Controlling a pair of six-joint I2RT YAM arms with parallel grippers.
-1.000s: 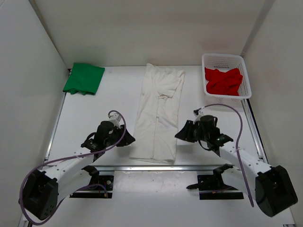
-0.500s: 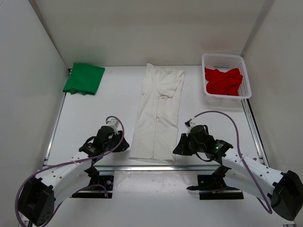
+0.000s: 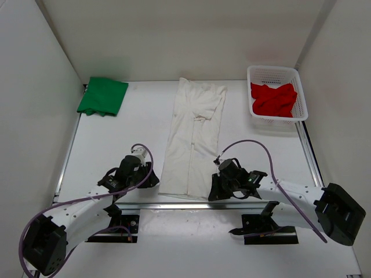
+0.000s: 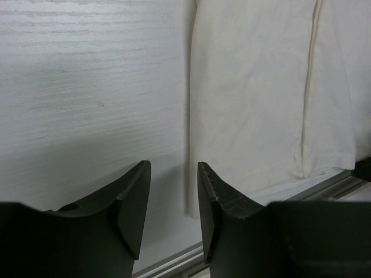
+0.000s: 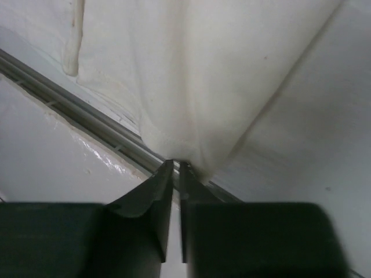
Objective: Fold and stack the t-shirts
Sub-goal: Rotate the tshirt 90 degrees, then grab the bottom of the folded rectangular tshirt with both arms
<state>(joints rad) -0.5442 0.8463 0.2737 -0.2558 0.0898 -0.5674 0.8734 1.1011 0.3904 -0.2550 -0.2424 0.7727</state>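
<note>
A white t-shirt (image 3: pixel 194 136), folded into a long strip, lies down the middle of the table. My right gripper (image 3: pixel 213 191) is at its near right corner. In the right wrist view the jaws (image 5: pixel 177 166) are shut and the white cloth (image 5: pixel 203 69) bunches into their tips. My left gripper (image 3: pixel 152 180) stands open at the near left corner. In the left wrist view the shirt's left edge (image 4: pixel 261 87) runs just beyond the gap between the fingers (image 4: pixel 173 174). A folded green t-shirt (image 3: pixel 103 95) lies at the back left. A red t-shirt (image 3: pixel 272 99) sits crumpled in the basket.
The white mesh basket (image 3: pixel 275 69) stands at the back right corner. A metal rail (image 3: pixel 185 205) runs along the table's near edge, right under the shirt's hem and both grippers. White walls close in the left, right and back sides.
Both arms have drawn back toward the near edge, down to the white shirt's near corners. The right gripper has gone from open to shut at the right corner.
</note>
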